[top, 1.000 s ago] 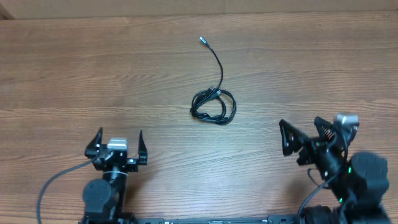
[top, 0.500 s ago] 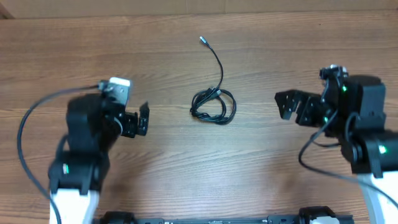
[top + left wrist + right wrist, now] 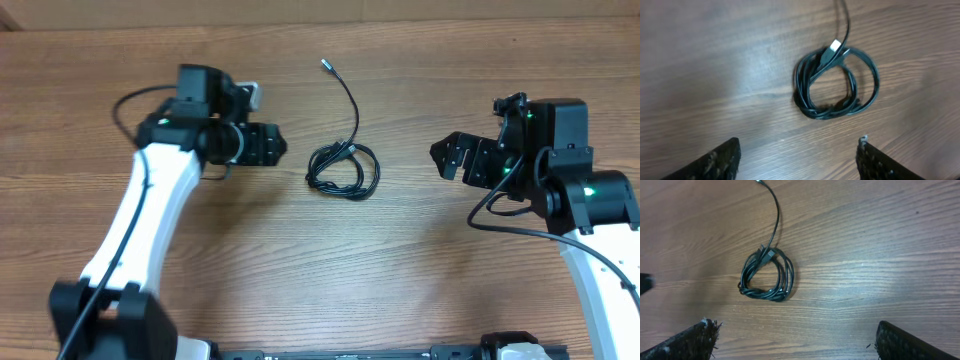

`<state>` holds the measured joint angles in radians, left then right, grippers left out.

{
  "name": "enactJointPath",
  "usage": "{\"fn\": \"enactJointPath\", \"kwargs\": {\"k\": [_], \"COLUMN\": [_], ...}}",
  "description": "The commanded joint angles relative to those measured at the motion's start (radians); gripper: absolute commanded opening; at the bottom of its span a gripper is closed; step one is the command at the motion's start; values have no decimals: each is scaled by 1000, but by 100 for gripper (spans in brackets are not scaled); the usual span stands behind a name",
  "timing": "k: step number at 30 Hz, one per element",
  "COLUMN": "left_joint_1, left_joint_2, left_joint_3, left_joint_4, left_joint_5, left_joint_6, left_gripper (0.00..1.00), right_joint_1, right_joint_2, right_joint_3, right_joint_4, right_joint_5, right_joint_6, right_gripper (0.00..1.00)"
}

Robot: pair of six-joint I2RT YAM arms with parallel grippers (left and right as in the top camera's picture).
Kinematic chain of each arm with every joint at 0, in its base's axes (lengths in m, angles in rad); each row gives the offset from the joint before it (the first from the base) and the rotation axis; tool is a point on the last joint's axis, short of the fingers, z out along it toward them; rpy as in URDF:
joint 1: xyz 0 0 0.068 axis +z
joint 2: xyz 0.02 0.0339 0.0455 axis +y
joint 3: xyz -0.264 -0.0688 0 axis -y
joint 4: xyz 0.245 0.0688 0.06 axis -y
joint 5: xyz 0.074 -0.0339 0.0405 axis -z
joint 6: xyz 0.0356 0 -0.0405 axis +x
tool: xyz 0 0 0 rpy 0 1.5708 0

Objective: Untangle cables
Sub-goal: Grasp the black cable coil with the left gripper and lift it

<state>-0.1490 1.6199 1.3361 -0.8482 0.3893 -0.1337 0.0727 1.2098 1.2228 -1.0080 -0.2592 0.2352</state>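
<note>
Left gripper (image 3: 281,145) and right gripper (image 3: 441,158) both gape empty, flanking the cables (image 3: 343,170) coiled on the table (image 3: 420,290). Overhead I see a stray plug tip (image 3: 326,64); my left wrist view crops it but shows a second plug (image 3: 835,48) lying across the coil.

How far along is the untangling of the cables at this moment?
Nothing looks done: the cables lie in one coiled bunch, with a single strand running out to a plug tip. In hand: the left gripper and right gripper flank it, open, touching nothing. Gripping and separating remain.
</note>
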Motion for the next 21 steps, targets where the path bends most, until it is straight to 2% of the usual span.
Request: {"fn": "enactJointPath", "kwargs": {"k": [1,5,8,11,21], "left_joint_1": [-113,-257,-299,-312,-317], "left_joint_2": [100,214,275,337,355], "left_joint_3": [21,21,21,21,21], "left_joint_4": [1,39,87,151,175], "left_joint_5": [-98,-218,-258,-278,-321], "left_joint_6": [-244,-378,-446,-486,-548], "left_gripper": [71,72,72,70,63], "right_joint_1": [5,5,5,5,5], "right_joint_2": [6,11,15,26,108], "right_joint_3": [29,28,28,28,27], "right_joint_4": [3,3,3,3,4], "right_joint_5": [-9,-17,-24,-24,-35], "right_joint_6": [0,3,3,3,3], "right_gripper": [100,100,100,100,100]}}
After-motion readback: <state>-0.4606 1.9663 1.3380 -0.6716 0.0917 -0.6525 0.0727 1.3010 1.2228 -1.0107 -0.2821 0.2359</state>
